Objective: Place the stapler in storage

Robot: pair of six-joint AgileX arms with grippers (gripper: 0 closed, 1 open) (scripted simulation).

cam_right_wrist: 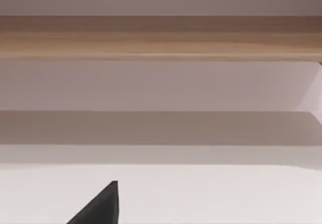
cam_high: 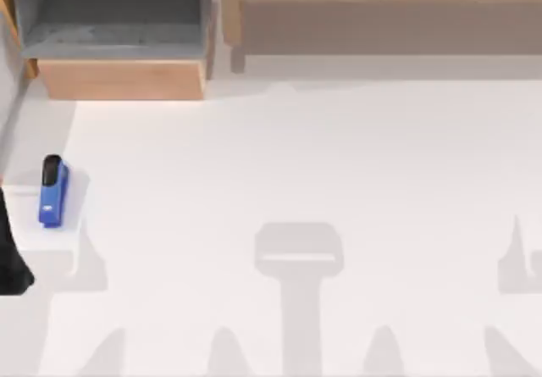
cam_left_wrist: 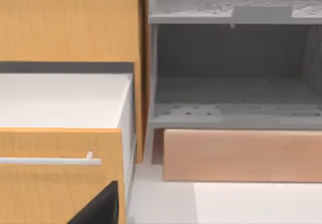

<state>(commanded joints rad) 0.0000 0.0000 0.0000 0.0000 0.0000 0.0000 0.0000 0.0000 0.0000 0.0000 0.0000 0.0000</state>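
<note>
White table (cam_high: pixel 296 165) spanning the top view, crossed near its lower edge by grey shadows of the two arms. Along the far edge stands the wooden cabinet (cam_high: pixel 373 13); at its left end an open grey compartment (cam_high: pixel 110 13) sits above a light wooden drawer front (cam_high: pixel 121 79). The left wrist view faces the same unit: grey shelves (cam_left_wrist: pixel 234 12) in the open compartment, the pale drawer front (cam_left_wrist: pixel 241 156) beneath them, and beside these an orange-brown drawer (cam_left_wrist: pixel 60 183) pulled outward, with a white interior and a thin metal handle (cam_left_wrist: pixel 50 160). The right wrist view faces a long wooden ledge (cam_right_wrist: pixel 161 38) above the bare table. Left arm (cam_high: pixel 10 258): a dark form at the left edge of the top view; whether its gripper is open or closed cannot be told. The same holds for the right gripper. The stapler (cam_high: pixel 52 192), bright blue with a black end pointing toward the cabinet, lies flat on the table just beside the left arm, between that arm and the open compartment, apparently untouched.
</note>
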